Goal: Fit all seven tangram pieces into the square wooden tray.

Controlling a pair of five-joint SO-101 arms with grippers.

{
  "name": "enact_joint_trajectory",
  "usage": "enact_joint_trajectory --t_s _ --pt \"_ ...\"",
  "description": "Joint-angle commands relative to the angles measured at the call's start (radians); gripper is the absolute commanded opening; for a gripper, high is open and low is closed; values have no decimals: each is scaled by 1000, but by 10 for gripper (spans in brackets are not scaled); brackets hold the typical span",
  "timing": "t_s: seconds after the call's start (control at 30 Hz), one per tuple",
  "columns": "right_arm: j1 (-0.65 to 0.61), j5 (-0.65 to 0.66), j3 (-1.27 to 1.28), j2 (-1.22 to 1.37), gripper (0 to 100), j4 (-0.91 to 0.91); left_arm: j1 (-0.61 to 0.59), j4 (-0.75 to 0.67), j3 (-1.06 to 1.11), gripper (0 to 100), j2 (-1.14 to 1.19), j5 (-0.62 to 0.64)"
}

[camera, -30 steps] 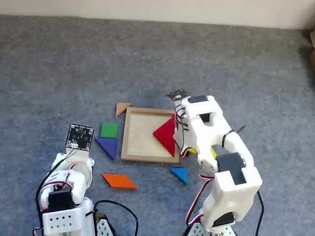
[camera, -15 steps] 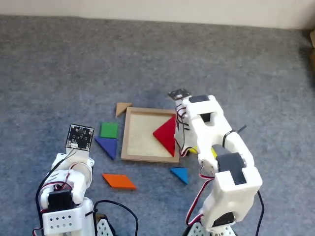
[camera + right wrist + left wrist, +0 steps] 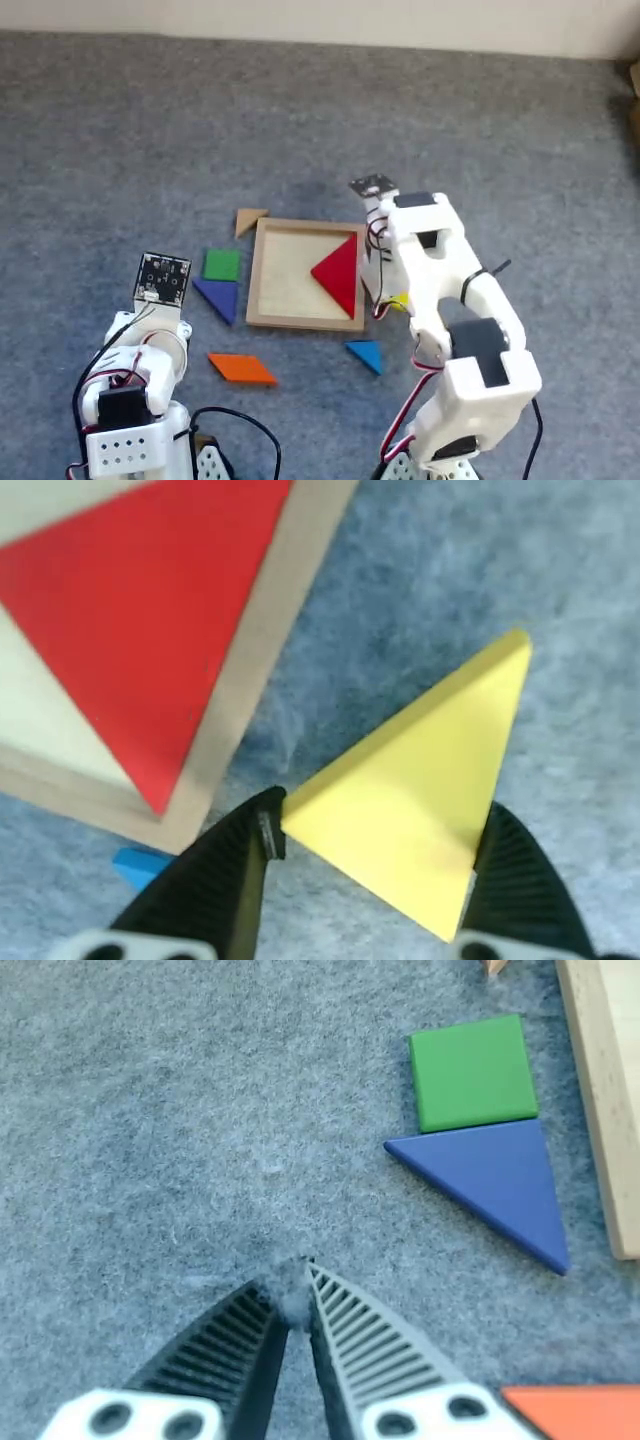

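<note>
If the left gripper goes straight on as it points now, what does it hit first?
Probably bare carpet just beyond the tips of the left gripper. The green square and dark blue triangle lie to one side of that line, so it looks free of pieces, though depth is unclear.

L arm [image 3: 135, 390] is folded back close to its base, wrist tipped down. L gripper [image 3: 297, 1278] is low over the surface, jaws closed tip to tip w/ nothing betw. them. R arm [image 3: 450, 300] is stretched fwd, wrist pitched steeply down. R gripper [image 3: 382, 810] jaws sit either side of the yellow triangle [image 3: 430, 750], prob. clamped on its edges.
</note>
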Motion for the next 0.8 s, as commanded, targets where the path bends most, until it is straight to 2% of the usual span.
enact_joint_trajectory --t_s 0.0,0.33,0.47,0.77 --pt "12 12 -4 -102 207 -5 -10 5 21 7 -28 5" --pt "-13 21 -10 -170 206 -4 -10 5 21 7 -28 5" --pt "-87 133 -10 -191 206 -4 -10 5 21 7 -28 5" --pt "-268 275 -10 -191 206 -15 -10 5 21 7 -28 5"
